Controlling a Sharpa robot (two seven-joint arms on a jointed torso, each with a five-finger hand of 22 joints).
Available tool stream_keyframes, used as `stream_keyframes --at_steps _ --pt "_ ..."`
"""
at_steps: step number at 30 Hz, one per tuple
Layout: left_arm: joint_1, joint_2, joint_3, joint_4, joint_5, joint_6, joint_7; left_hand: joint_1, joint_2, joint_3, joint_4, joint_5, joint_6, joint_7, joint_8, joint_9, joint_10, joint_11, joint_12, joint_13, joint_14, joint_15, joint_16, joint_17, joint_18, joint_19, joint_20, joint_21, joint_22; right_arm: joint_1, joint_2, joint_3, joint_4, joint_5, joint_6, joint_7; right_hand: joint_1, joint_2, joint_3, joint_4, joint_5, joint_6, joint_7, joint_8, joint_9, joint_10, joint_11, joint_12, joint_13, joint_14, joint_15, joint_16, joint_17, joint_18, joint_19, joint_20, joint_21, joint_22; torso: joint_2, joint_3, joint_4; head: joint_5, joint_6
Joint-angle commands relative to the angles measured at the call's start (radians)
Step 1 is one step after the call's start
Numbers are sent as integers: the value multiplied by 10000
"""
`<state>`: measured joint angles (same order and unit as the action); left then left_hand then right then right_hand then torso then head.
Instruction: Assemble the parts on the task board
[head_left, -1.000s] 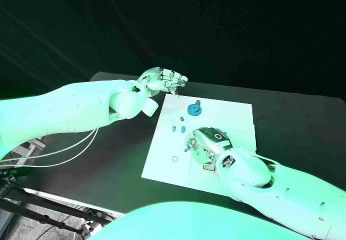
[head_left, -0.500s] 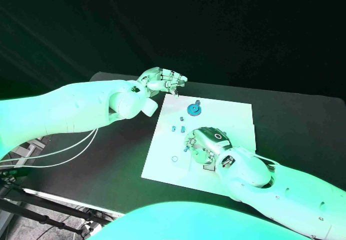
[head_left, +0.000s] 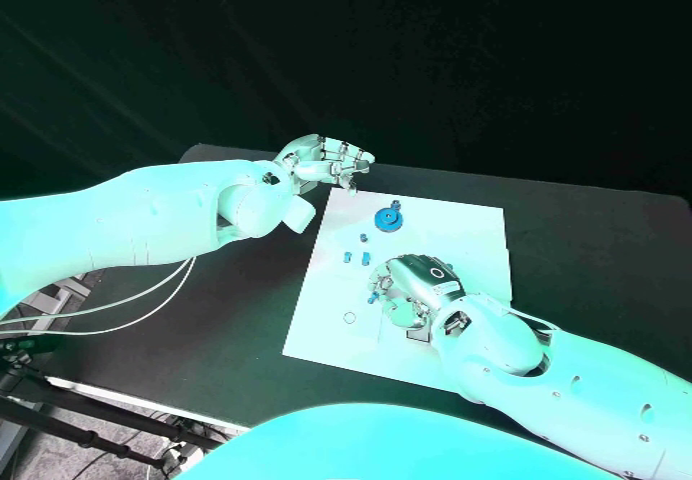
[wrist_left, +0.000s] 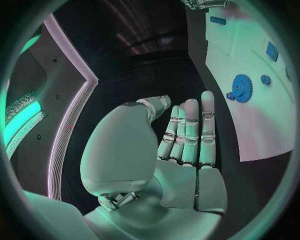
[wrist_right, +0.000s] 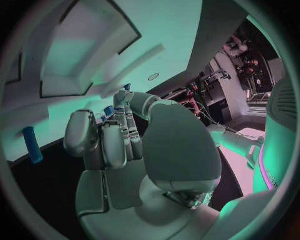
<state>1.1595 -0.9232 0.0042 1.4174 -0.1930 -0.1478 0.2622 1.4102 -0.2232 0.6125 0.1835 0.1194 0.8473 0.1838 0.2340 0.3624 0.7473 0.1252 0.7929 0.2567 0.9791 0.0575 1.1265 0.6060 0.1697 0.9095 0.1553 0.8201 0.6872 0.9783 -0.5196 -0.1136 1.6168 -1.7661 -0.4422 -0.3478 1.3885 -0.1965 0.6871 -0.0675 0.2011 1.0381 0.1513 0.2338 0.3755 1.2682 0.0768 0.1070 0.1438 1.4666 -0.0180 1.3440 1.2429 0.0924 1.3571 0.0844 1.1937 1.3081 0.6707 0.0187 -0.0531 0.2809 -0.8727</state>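
The right robot hand (head_left: 411, 290) is held above the near middle of the task board (head_left: 462, 235), which is the white plate on the black worktop (head_left: 606, 240). Its fingers curl in over a small blue part (head_left: 374, 296) at its left side, and the right wrist view shows a bit of blue at the fingertips (wrist_right: 127, 100), so it looks like it is pinching that piece (I cannot be fully sure how tight the hold is). My guess is that the step in hand is picking up or seating one small piece. The next move would need a slow, straight lift or push, so the piece does not slip out or tip over. Two more small blue parts (head_left: 355, 257) lie just to the far left of this robot hand, close but apart from it, and a tiny ring (head_left: 349, 318) lies to its near left on the board. A round blue gear (head_left: 388, 217) sits on the far part of the board, well apart from the right robot hand. The left robot hand (head_left: 325, 160) hangs over the far left corner of the board. In the left wrist view its fingers (wrist_left: 187, 132) are straight and side by side and it holds nothing, with the gear (wrist_left: 241, 88) lying near it on the board.
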Motion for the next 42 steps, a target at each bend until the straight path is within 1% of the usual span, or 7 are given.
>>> stream_keyframes --at_steps 1,9,14,21,31,36,42 --pt "4 2 5 21 26 155 51 -33 97 -8 -27 46 -11 43 44 -11 -7 31 -49 -16 1 30 49 17 145 92 10 -47 -15 -4 -7 1 20 130 167 108 -50 -44 -27 -15 29 -78 1 -33 -9 -43 -25 16 9 467 75 63 -7 -6 -12 38 -55 127 -1 1 -4 -3 1" --pt "4 -7 5 28 26 144 47 -30 109 -11 -33 40 -7 46 52 -11 -7 34 -51 -22 -2 31 46 19 144 96 9 -51 -17 -3 -11 -2 32 289 270 170 -54 -33 -30 -13 29 -72 1 -35 -7 -40 -25 14 12 463 78 55 -26 1 -27 43 -83 111 0 0 2 -10 1" --pt "4 -15 5 28 26 144 43 -30 109 -11 -33 40 -7 46 52 -11 -7 34 -51 -22 -2 31 46 19 144 96 9 -51 -17 -2 -31 -2 75 304 221 193 -52 -24 -30 -13 30 -64 0 -34 -6 -34 -26 15 15 463 79 58 -24 0 -25 44 -78 115 4 6 5 -2 1" --pt "4 -23 5 22 26 144 40 -30 109 -11 -33 40 -7 46 52 -11 -7 34 -51 -22 -2 31 46 19 144 96 9 -51 -17 -2 -56 -2 102 310 107 218 -46 -15 -31 -18 30 -52 -4 -32 -3 -24 -30 17 19 462 78 63 -21 3 -30 46 -87 111 3 2 -6 5 1" --pt "4 -20 5 13 26 152 33 -30 109 -11 -33 40 -7 46 52 -11 -7 34 -51 -22 -2 31 46 19 144 96 9 -51 -17 -3 -60 -2 104 325 -64 231 -41 -7 -31 -22 31 -47 -6 -34 -2 -19 -31 16 23 459 77 57 -36 5 -34 48 -95 108 4 2 -5 -4 1" --pt "4 -15 5 10 26 153 32 -30 109 -11 -33 40 -7 46 52 -11 -7 34 -51 -22 -2 31 46 19 144 96 9 -51 -17 -3 -49 -2 100 372 -75 240 -95 -27 -71 -10 29 -189 39 -145 -37 -61 1 -28 28 447 99 53 -70 9 -45 69 -122 101 3 0 -8 -17 1" --pt "4 -9 5 8 26 157 30 -30 109 -11 -33 40 -7 46 52 -11 -7 34 -51 -22 -2 31 46 19 144 96 9 -51 -17 -3 -29 -2 105 416 -72 261 -115 -25 -85 2 26 -205 46 -163 -41 -65 7 -35 31 445 106 55 -74 10 -49 76 -131 98 4 1 2 -32 1"
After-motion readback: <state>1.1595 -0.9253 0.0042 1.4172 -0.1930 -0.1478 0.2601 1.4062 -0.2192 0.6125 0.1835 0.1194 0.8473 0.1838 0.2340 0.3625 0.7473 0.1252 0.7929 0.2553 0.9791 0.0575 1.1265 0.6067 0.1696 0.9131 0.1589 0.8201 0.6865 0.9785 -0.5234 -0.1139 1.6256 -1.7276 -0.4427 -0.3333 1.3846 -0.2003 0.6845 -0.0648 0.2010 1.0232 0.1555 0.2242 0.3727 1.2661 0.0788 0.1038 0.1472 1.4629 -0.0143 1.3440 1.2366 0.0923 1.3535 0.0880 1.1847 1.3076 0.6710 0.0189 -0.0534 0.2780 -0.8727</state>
